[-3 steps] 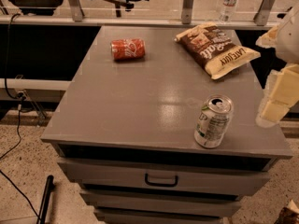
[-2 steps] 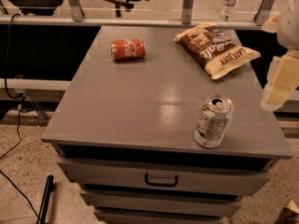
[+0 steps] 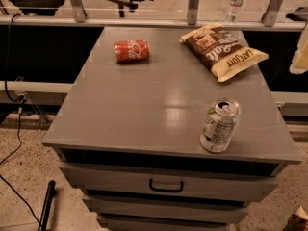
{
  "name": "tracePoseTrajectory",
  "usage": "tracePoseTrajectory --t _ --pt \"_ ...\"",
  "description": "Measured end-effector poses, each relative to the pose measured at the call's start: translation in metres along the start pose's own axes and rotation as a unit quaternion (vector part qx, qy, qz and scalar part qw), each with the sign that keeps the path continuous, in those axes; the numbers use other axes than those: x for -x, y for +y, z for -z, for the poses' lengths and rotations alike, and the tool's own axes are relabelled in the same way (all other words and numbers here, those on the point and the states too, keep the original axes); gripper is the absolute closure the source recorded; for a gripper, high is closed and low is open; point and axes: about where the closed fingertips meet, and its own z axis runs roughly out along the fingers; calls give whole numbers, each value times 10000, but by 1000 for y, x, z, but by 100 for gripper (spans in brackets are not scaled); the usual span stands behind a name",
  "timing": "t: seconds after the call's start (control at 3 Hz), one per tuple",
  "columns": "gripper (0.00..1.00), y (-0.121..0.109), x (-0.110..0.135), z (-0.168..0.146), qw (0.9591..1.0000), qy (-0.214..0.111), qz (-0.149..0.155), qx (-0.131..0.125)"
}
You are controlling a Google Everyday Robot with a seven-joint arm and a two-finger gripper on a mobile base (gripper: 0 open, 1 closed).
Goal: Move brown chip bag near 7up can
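Camera view: bag at far corner, can at near edge, arm off to the right

Grey drawer cabinet (image 3: 144, 105), flat top, seen from above and in front.

- Brown chip bag (image 3: 224, 49) lies flat at the far right corner of the top. It sits on a diagonal, cream end toward the right edge.
- 7up can (image 3: 220, 125) stands upright near the front right edge, tab up, label text toward the camera.
- Bag and can are well apart, both on the right-hand side, with bare top between them.
- Red soda can (image 3: 131, 50) lies on its side at far left-centre. It is not part of the job and is well clear of a straight line from bag to can.
- Water bottle (image 3: 236, 1) stands on the floor beyond the cabinet.

Gripper (image 3: 299, 57): only a cream-coloured sliver shows at the right frame edge. It is about level with the bag and out past the side of the cabinet, touching nothing on the top. It is spread wide.

Judgement: task not yet begun, bag untouched.
- The arm probably waits on the right because both task items sit there, so the reach to the bag is short.
- A flat, crinkly bag likely calls for a pinch from above, where the foil puckers.
- The can is upright and close to the front lip. The bag should be set down beside it, not slid into it, since a knock could tip the can or send it over the edge.
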Motion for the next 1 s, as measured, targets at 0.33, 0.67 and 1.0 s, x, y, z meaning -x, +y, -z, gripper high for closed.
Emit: tracePoseTrajectory --t 0.33,0.67,1.0 --pt "0 -35 -11 -30 9985 -437 -88 -318" --pt "0 -52 -8 -71 9957 -854 -263 -260" --pt "0 -58 0 -114 9924 -1137 -461 -105"
